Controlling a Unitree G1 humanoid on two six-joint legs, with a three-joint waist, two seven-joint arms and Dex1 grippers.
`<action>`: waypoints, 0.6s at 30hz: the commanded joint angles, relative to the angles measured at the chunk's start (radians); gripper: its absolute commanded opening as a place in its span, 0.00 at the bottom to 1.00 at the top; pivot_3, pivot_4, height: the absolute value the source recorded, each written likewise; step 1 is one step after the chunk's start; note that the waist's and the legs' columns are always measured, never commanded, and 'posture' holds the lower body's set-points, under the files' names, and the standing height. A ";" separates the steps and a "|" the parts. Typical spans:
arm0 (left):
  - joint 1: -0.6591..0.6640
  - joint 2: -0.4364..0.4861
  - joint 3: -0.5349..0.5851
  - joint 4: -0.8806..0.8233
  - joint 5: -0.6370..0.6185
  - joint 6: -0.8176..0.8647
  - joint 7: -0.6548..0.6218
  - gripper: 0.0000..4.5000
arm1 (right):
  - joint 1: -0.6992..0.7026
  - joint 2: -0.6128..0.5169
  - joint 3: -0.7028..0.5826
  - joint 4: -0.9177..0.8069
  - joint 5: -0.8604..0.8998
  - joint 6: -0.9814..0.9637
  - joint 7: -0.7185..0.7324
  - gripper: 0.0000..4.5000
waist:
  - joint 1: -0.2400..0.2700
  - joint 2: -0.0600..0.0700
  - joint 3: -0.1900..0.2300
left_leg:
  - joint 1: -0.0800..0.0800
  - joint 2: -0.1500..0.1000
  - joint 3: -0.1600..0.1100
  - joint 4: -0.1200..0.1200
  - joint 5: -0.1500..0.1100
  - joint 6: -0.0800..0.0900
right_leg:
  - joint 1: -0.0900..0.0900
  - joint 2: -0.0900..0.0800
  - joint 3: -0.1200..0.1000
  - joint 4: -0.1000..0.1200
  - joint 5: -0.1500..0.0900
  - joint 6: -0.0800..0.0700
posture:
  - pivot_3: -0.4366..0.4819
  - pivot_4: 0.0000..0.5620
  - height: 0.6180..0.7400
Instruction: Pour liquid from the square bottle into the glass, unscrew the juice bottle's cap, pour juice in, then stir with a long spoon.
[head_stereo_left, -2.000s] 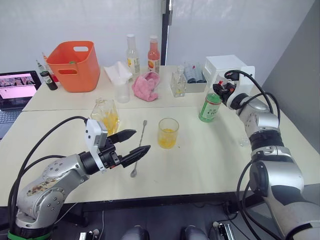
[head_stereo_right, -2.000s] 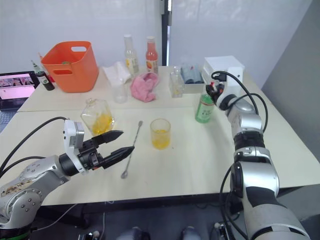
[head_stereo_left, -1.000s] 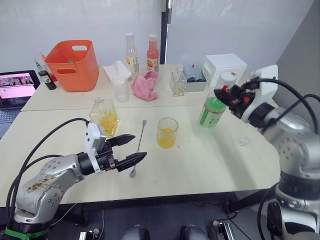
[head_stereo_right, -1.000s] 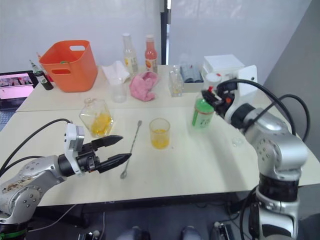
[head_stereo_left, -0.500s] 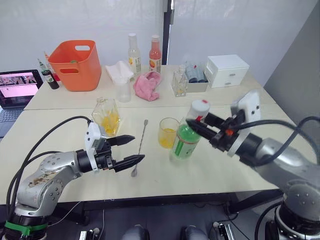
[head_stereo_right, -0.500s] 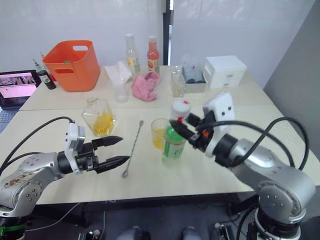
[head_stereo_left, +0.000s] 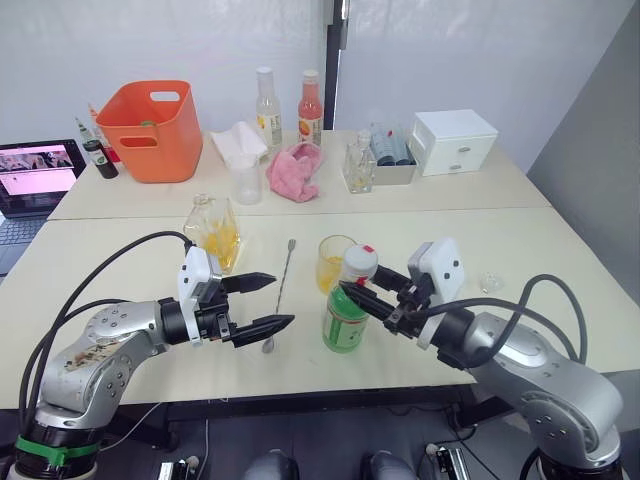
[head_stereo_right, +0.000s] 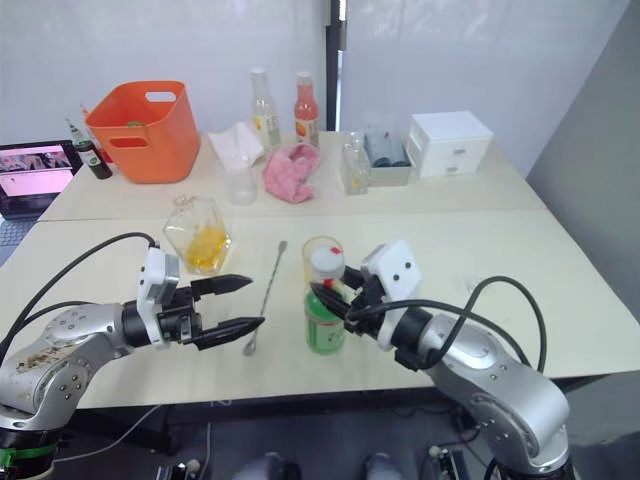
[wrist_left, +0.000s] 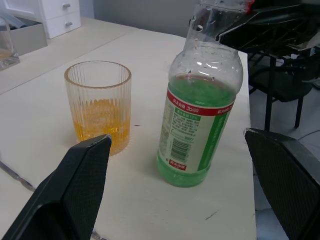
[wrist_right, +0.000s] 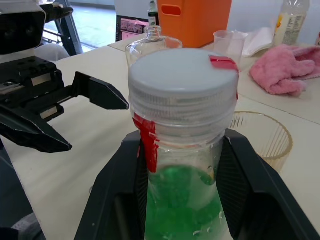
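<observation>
Juice bottle (head_stereo_left: 346, 318) is tilted a little just in front of the glass (head_stereo_left: 333, 262), and we hold it by the neck with our right gripper (head_stereo_left: 362, 296), fingers closed around it just under the cap (head_stereo_left: 358, 260). The cap is on, so we think the step now is to unscrew it. Our left gripper (head_stereo_left: 265, 303) hangs beside the bottle, on the side away from the right arm, with its fingers wide apart and nothing in them. To do this well, we should keep the right grip firm and set the bottle upright, bring the left fingers over the cap, close on it evenly, and turn without tipping the bottle, because the glass is so near and could get knocked. The glass already has some orange liquid in it. The square bottle (head_stereo_left: 212, 230) stands behind the left gripper, well apart from the glass, and the spoon (head_stereo_left: 279, 293) lies flat between it and the glass. Compared with two seconds ago, the bottle has come a long way: it was then at the far right of the table near the white box (head_stereo_left: 455, 140), and now it is close in front of us by the glass. The right arm has swung in with it. The left gripper has stayed open and moved only a little, mostly downward.
</observation>
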 joint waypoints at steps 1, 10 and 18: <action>-0.011 0.009 0.001 -0.015 0.006 -0.023 -0.018 1.00 | -0.014 -0.013 0.025 -0.009 -0.081 -0.125 0.057 0.30 | 0.000 0.000 0.000 | 0.000 0.000 0.000 0.000 0.000 0.000 | 0.000 0.000 0.000 0.000 0.000 0.000 | 0.48 0.27 1.00; -0.024 0.010 -0.008 -0.023 0.010 -0.015 -0.012 1.00 | 0.002 -0.054 0.105 0.066 -0.227 -0.234 0.154 0.30 | 0.003 0.000 0.000 | 0.000 0.000 0.000 0.001 0.000 0.000 | 0.000 0.000 0.000 0.000 0.000 0.000 | 0.48 0.27 1.00; -0.023 0.010 -0.005 -0.028 0.010 -0.008 -0.004 1.00 | 0.000 -0.003 0.088 0.082 -0.194 -0.174 0.145 0.30 | 0.002 -0.001 -0.001 | 0.004 0.000 0.000 0.001 0.000 0.000 | 0.002 0.000 0.000 0.000 0.000 0.000 | 0.48 0.27 1.00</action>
